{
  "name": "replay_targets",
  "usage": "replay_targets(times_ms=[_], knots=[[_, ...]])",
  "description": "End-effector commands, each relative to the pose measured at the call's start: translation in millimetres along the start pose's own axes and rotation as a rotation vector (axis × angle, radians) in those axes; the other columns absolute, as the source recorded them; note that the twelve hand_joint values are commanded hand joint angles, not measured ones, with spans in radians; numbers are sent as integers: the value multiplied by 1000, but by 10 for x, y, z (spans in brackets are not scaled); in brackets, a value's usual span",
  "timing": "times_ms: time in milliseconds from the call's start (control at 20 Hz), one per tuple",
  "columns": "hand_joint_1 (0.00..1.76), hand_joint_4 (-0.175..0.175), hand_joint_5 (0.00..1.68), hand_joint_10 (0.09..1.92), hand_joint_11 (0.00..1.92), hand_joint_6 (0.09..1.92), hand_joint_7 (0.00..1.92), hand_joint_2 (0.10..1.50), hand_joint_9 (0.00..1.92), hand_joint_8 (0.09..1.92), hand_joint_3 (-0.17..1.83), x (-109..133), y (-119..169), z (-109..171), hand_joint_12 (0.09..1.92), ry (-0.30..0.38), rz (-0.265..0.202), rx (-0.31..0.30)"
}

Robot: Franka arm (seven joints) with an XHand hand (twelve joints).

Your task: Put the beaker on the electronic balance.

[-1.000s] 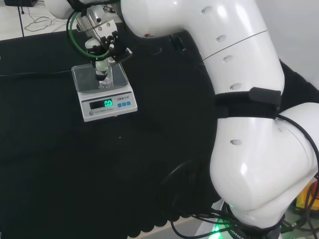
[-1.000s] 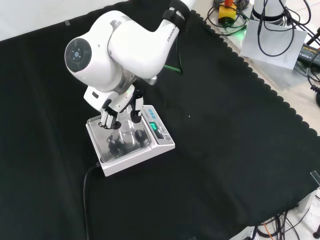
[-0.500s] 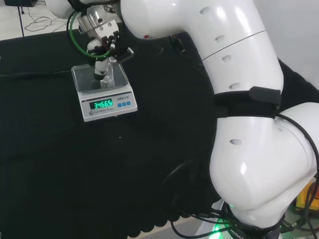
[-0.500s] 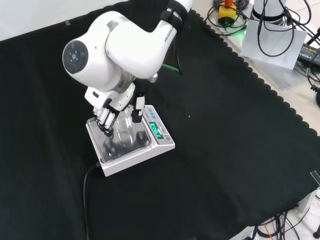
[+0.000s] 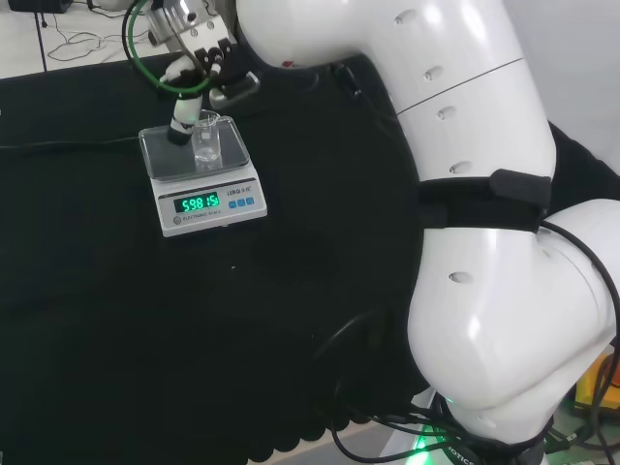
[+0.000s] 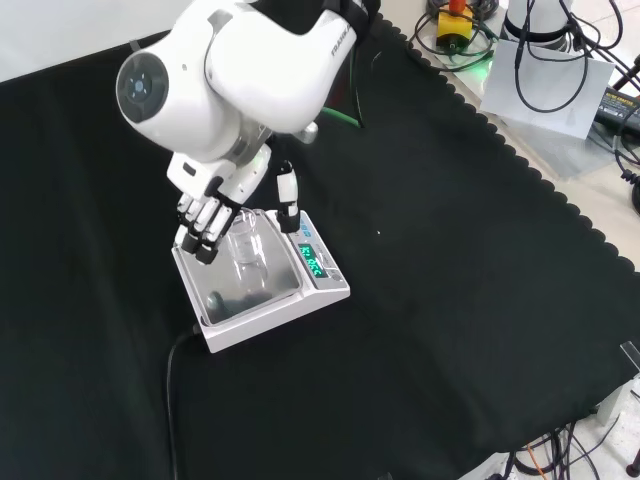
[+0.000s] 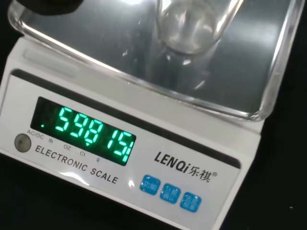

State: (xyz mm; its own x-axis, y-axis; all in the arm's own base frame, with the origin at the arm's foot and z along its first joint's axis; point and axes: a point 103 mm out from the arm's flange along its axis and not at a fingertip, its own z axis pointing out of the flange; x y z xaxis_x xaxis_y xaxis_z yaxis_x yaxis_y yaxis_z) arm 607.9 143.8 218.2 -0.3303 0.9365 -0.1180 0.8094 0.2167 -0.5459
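A small clear glass beaker (image 5: 206,143) stands upright on the steel pan of the white electronic balance (image 5: 210,203), whose green display is lit. In the front view the beaker (image 6: 243,243) sits near the far side of the pan, on the balance (image 6: 228,298). The hand (image 6: 213,203) hangs just above it with its fingers relaxed and spread, off the glass. In the head view the hand (image 5: 191,70) is above and slightly left of the beaker. The wrist view looks down on the beaker's base (image 7: 191,29) and the balance's front panel (image 7: 192,148).
A black cable (image 6: 172,385) runs from the balance toward the cloth's near edge. A green cable (image 5: 134,60) loops by the wrist. The arm's white links (image 5: 465,194) take up the head view's right. The cloth's scalloped edge (image 6: 520,170) borders loose gear and wires.
The hand has let go of the beaker and opened its fingers. The beaker stays on the pan, and the display has gone from zero to a reading.
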Motion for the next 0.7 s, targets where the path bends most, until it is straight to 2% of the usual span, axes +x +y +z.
replay_targets(times_ms=[50, 150, 200, 250, 350, 400, 450, 500, 700], knots=[[657, 26, 197, 662, 0, 87, 81, 813, 17, 449, -89, -136, -751, -454, 1258, -70, 86, -173], [701, 8, 376, 836, 47, 87, 235, 838, 222, 604, -70, -180, -951, -508, 1440, -101, 131, -245], [758, -3, 510, 830, 181, 179, 391, 868, 418, 660, -60, -202, -1037, -504, 1446, -111, 144, -276], [826, -8, 668, 799, 372, 324, 565, 906, 632, 693, -49, -233, -1113, -481, 1401, -123, 156, -298], [929, -20, 867, 724, 713, 544, 824, 965, 942, 706, -43, -308, -1229, -407, 1265, -136, 183, -306], [990, 17, 953, 692, 881, 675, 929, 1006, 1062, 707, -25, -348, -1273, -370, 1178, -135, 196, -304], [1030, 49, 1003, 664, 997, 774, 1000, 1036, 1141, 702, -11, -398, -1320, -331, 1106, -130, 208, -301], [1057, 59, 1033, 636, 1078, 827, 1053, 1053, 1196, 690, -3, -452, -1374, -289, 1050, -121, 219, -299], [1111, -11, 1061, 571, 1290, 884, 1202, 1073, 1325, 626, 5, -647, -1588, -100, 893, -91, 255, -290]])
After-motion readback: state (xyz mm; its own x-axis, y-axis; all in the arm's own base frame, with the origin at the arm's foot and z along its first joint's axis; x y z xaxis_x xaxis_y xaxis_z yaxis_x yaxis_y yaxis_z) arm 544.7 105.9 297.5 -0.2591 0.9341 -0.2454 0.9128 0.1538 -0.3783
